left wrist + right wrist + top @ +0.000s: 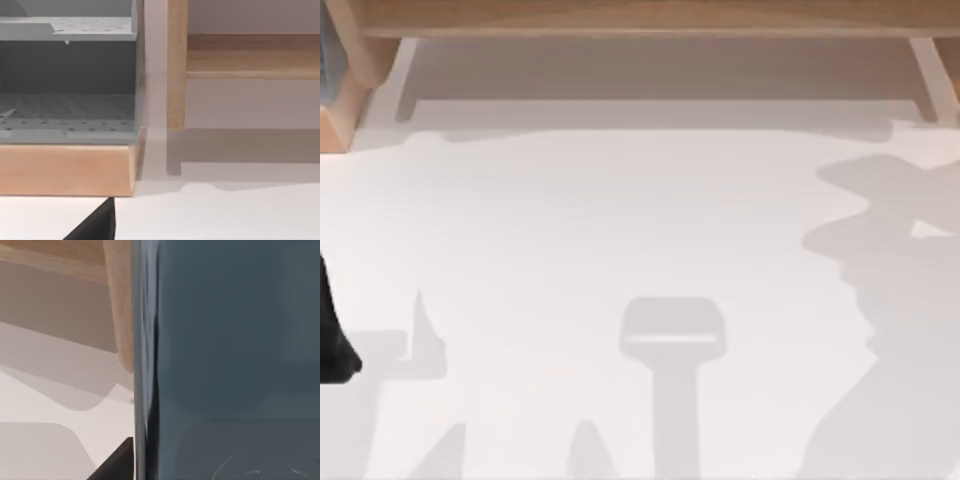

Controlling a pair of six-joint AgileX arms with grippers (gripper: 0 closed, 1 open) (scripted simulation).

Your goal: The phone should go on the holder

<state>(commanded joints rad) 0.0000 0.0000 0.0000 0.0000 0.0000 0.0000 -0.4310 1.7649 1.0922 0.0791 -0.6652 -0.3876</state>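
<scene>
My right wrist view has the phone (225, 355) close before it, upright, its dark rim edge-on; whether my right end effector grips it I cannot tell. A black piece of my left arm (334, 345) sits at the left edge of the white bench (620, 220); its end effector's state I cannot tell. My left wrist faces a grey perforated shelf (67, 115) in a wooden frame (65, 170).

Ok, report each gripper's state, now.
Left gripper: at the table's left edge; state cannot be told.
Right gripper: cannot be told; the phone sits close against its wrist camera.
</scene>
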